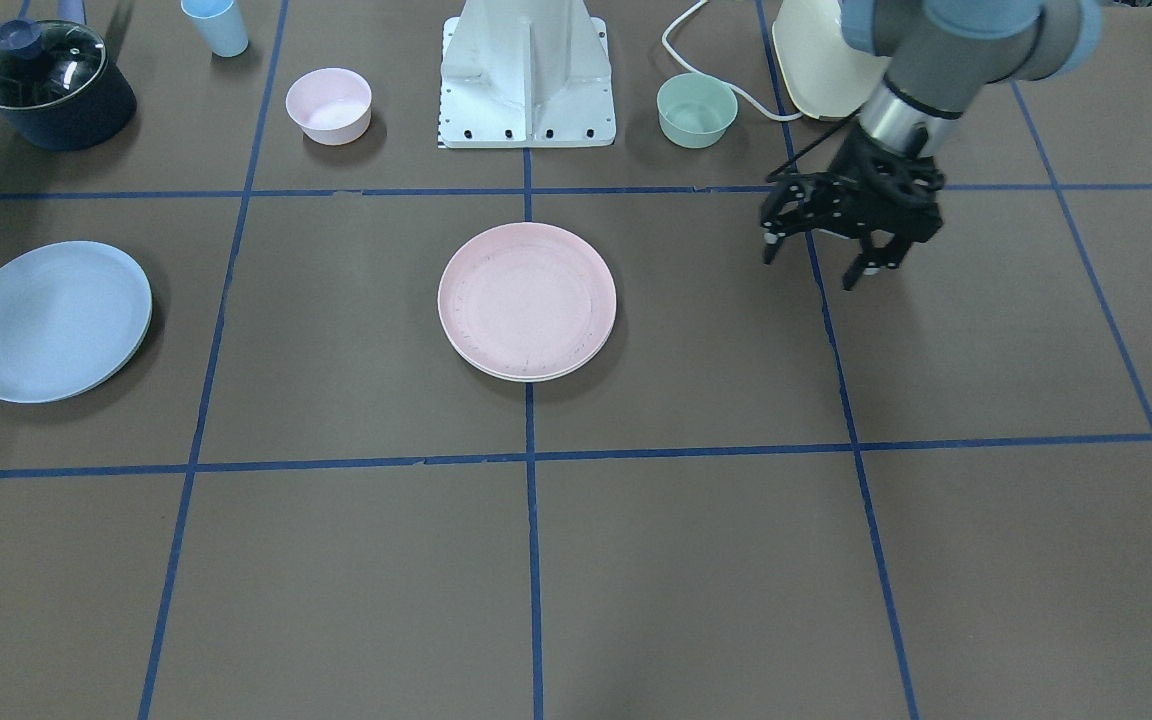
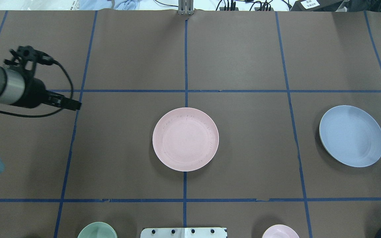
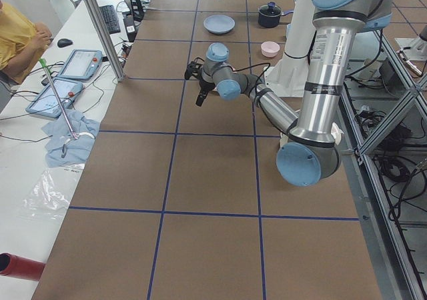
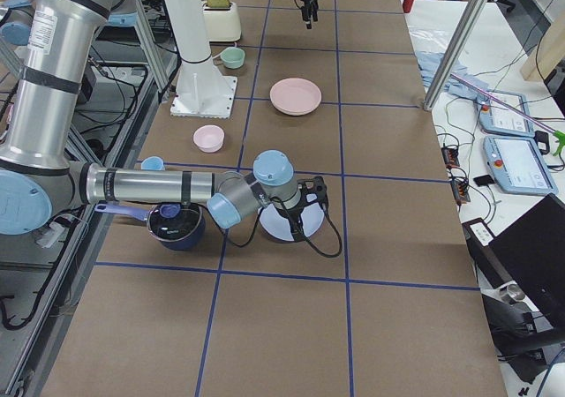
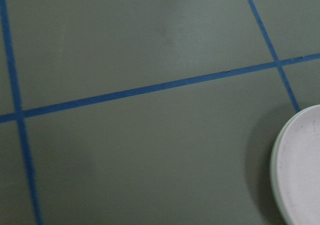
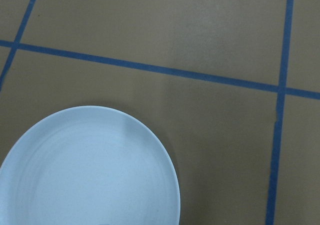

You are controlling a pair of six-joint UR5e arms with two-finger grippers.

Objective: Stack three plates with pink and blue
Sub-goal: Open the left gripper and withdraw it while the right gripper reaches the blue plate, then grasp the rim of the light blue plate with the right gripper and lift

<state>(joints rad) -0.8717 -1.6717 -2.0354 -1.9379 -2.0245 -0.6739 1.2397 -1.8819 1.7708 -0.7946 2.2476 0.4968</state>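
Observation:
A pale pink plate point(image 1: 526, 300) lies at the table's middle, on top of a cream plate whose rim point(image 1: 528, 377) shows under it; the pink plate also shows in the overhead view point(image 2: 185, 138). A light blue plate point(image 1: 53, 320) lies alone on the robot's right side point(image 2: 351, 136). My left gripper point(image 1: 809, 272) is open and empty, above the table and well to the left of the pink plate point(image 2: 73, 105). My right gripper point(image 4: 296, 225) hangs high over the blue plate point(image 6: 85, 170). It shows only in the side views, and it is open.
Near the robot's base point(image 1: 528, 80) stand a small pink bowl point(image 1: 328, 105), a small green bowl point(image 1: 696, 110), a dark lidded pot point(image 1: 51, 85), a blue cup point(image 1: 216, 25) and a cream appliance point(image 1: 816, 60) with a cord.

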